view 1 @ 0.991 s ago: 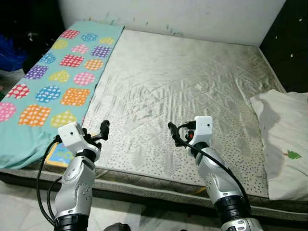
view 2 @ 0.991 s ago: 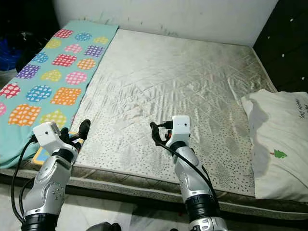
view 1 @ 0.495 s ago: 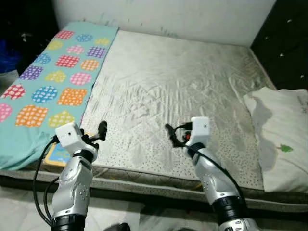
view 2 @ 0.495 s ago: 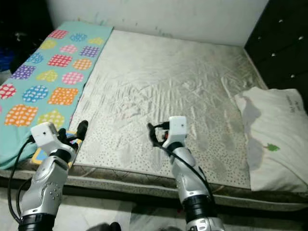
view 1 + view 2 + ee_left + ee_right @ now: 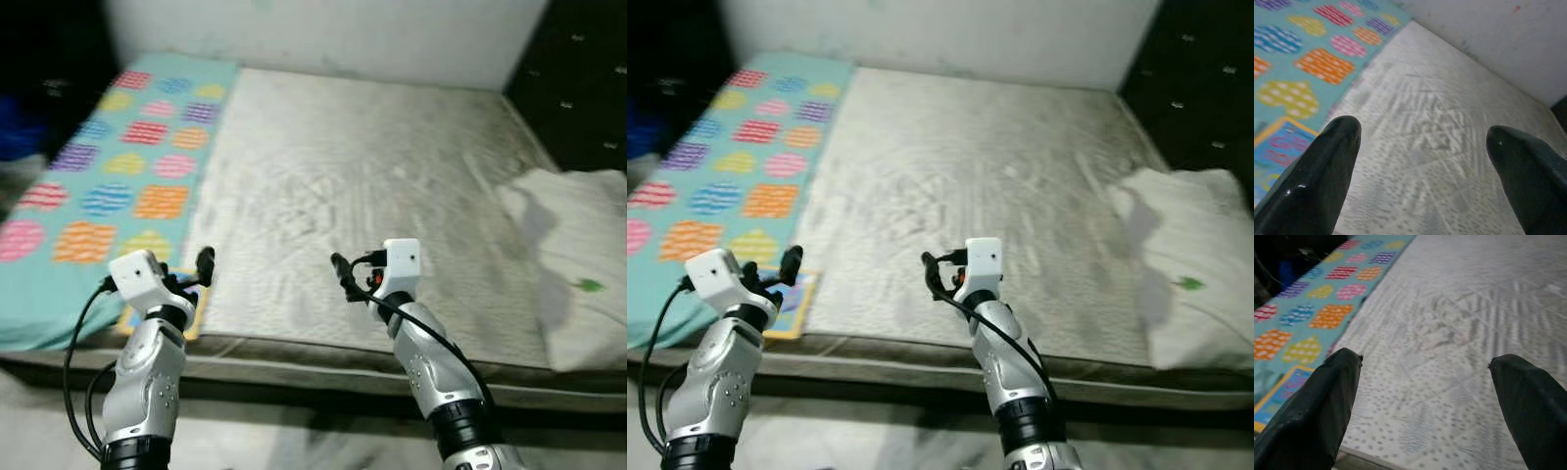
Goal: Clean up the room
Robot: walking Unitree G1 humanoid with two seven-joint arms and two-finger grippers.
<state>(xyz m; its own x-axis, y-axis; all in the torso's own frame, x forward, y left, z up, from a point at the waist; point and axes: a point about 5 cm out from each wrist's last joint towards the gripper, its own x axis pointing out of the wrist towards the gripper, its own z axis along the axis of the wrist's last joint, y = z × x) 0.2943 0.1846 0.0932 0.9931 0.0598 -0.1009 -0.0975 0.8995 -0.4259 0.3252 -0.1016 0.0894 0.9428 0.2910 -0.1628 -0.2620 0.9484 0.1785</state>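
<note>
A bed with a pale quilted mattress [image 5: 362, 176] lies before me. Along its left side runs a teal blanket [image 5: 118, 186] with coloured patches. A white pillow [image 5: 573, 264] with a small green tree print rests at the right edge. A colourful picture book [image 5: 792, 302] lies flat at the front left corner, partly under the blanket's end. My left gripper [image 5: 199, 269] hovers open well above the book [image 5: 1278, 147]. My right gripper [image 5: 343, 272] is open above the mattress near its front edge, holding nothing. Both wrist views show wide-spread fingers [image 5: 1327, 396].
A white wall [image 5: 323, 34] stands behind the bed. A dark headboard [image 5: 578, 88] rises at the right. Dark clutter with something blue [image 5: 24, 137] sits at the left. Pale floor [image 5: 294, 441] runs along the bed's front edge.
The whole picture has shifted and blurred, so the camera moved; more of the floor and the bed's front edge now show. Both arms keep the same raised pose, fingers still open.
</note>
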